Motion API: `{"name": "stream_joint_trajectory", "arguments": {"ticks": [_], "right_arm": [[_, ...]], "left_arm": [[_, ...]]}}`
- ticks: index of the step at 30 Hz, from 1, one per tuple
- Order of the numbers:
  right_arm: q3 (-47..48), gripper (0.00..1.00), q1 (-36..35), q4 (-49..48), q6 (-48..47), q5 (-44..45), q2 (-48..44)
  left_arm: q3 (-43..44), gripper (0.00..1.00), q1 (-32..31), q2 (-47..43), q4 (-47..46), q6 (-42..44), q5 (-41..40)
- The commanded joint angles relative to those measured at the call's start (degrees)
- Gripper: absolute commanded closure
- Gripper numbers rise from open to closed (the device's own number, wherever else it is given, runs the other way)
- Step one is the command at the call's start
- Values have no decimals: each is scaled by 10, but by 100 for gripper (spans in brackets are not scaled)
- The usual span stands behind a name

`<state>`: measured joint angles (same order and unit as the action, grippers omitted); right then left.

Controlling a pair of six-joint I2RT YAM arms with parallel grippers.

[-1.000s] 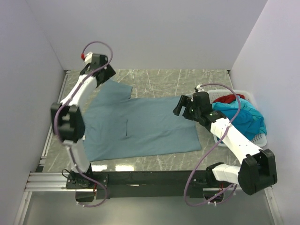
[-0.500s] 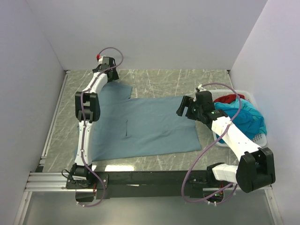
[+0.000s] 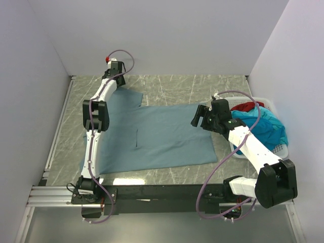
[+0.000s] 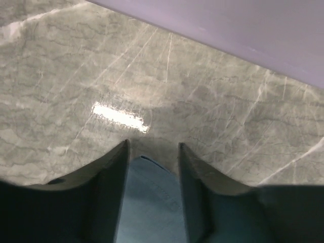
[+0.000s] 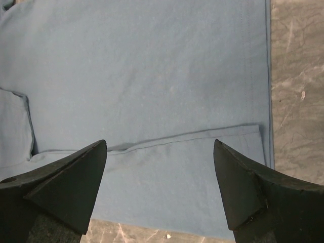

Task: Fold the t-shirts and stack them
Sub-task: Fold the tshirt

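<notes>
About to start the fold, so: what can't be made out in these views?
- Left wrist: whether the left hand pinches the grey-blue shirt; its fingers hide the contact.
- Top: the shirt's left edge, under the left arm.
- Top: how many shirts fill the basket; the turquoise shirt and right arm cover them.

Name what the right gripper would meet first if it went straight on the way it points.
Probably the grey-blue t-shirt: the open right gripper points down at it, near a folded edge; the gap is unclear.
</notes>
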<state>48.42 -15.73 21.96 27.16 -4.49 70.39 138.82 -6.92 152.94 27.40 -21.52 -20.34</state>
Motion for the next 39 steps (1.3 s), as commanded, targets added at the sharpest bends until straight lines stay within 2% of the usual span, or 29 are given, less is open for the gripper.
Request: {"name": "stream_joint_trajectory", "arguments": {"ticks": [1, 7, 9, 10, 11, 16, 21, 26, 29, 33, 36, 39], "right_arm": [[4, 9, 4, 2, 4, 8, -17], [8, 9, 4, 14, 0, 20, -13], [8, 9, 4, 14, 1, 28, -14], [8, 9, 4, 14, 3, 28, -12], [10, 9, 4, 14, 3, 28, -10], [66, 9, 6, 49, 19, 68, 34], [166, 11, 7, 90, 37, 119, 140], [305, 12, 10, 102, 47, 183, 283], [416, 13, 13, 149, 48, 229, 392], [566, 18, 26, 168, 33, 226, 513], [681, 18, 39, 222, 39, 215, 601], [725, 19, 41, 248, 36, 211, 650]], "left_arm": [[-7, 54, 5, -33, -15, 1, 13], [19, 68, 5, -14, 30, 3, 29], [1, 80, 6, -20, 28, 2, 27], [-18, 95, 6, -30, 21, 1, 25], [-27, 100, 6, -35, 16, 1, 26], [-40, 100, 6, -53, 28, 13, 21], [-130, 100, 5, -120, -33, 20, 14], [-149, 100, 3, -169, -52, 25, 29], [-155, 100, 3, -181, -56, 29, 37], [-172, 100, 3, -193, -57, 34, 49], [-177, 100, 2, -196, -53, 36, 58], [-189, 100, 3, -205, -57, 36, 75]]}}
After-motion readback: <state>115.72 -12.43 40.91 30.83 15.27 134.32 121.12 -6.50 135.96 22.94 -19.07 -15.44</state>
